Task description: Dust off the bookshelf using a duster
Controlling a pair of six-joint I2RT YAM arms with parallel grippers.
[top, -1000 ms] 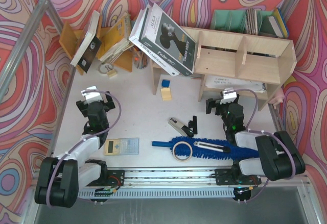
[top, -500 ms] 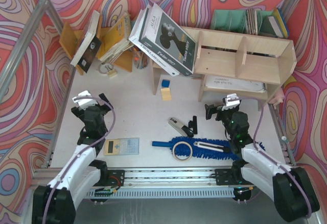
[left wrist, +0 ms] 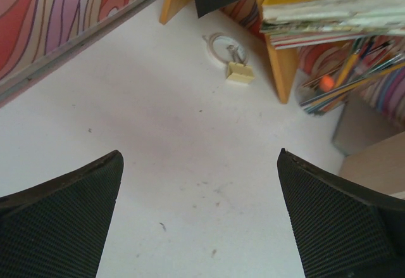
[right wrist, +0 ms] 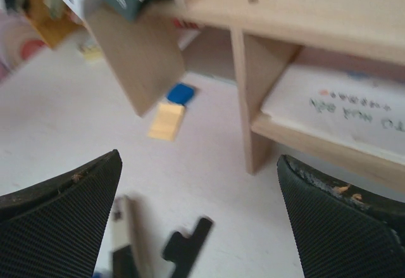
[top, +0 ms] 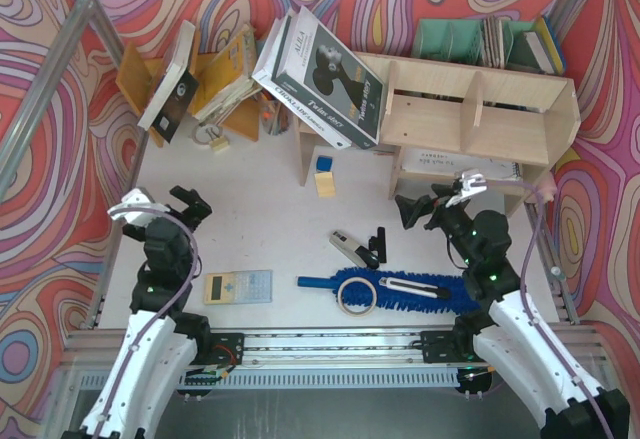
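Two tiers of pale plywood, split by upright dividers, form the bookshelf (top: pixel 470 109), which is set at the far right of the white table (top: pixel 260 229). A printed sheet (top: pixel 458 164) is laid flat in its lower tier, and a large book (top: pixel 322 67) is leaned, tilted, against its left end. The duster (top: pixel 440 297) is found well apart from the shelf, lying flat near the front edge of the table with its thin handle pointed left. A roll of tape (top: pixel 357 297) is rested on its fluffy head, and a small white-and-black oblong tool, too small to name, is laid on the head beside the roll.

The right gripper (top: pixel 437 199) is held over the table between the duster and the bookshelf, its jaws spread wide with nothing between them. A blue block (right wrist: pixel 181 93) and a tan block (right wrist: pixel 166 121) are seen past its fingers, on the table under the leaning book.

The left gripper (top: pixel 163 202) is held above the left side of the table, likewise spread and empty. A calculator (top: pixel 238 286) lies just in front of it, and a binder clip (left wrist: pixel 239 72) is seen ahead beside the orange-brown book rack (top: pixel 135 79).
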